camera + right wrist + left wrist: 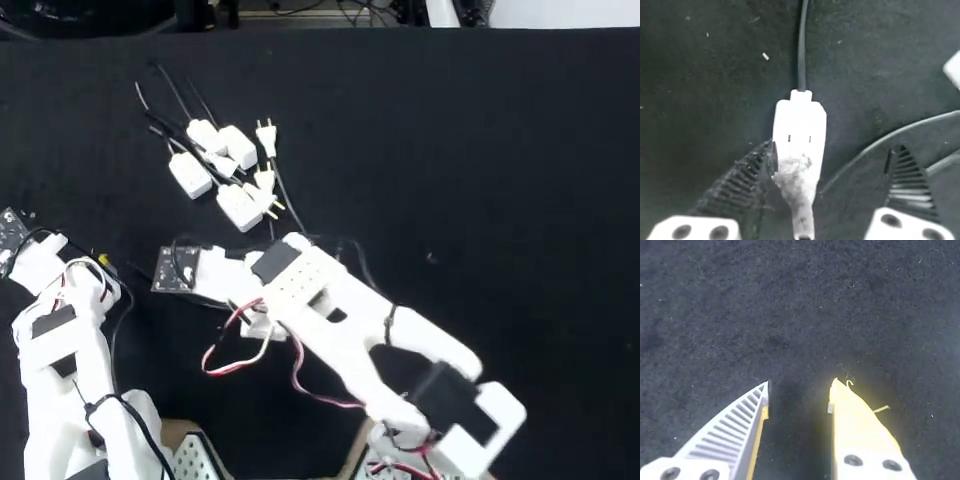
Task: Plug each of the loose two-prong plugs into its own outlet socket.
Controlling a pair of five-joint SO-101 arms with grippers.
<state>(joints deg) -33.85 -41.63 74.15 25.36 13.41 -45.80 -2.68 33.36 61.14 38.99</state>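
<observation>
The black table (500, 150) fills my overhead feed. On it the right arm (340, 310) lies stretched on a diagonal toward the far left, while the left arm (60, 350) sits folded at the near left edge. Beyond the right arm's tip I see the cluster of white outlet sockets (225, 160) on dark cords, with loose two-prong plugs (266, 135) lying just beside them, prongs bare.

On my right wrist feed the right gripper (834, 150) is spread wide and grasps nothing. A white connector (800, 125) lies flat between its jaws, touching one finger and well apart from the other. Its cord (801, 50) runs straight away; plug or socket, I cannot tell. The left gripper (800, 389) hangs released over bare cloth.
</observation>
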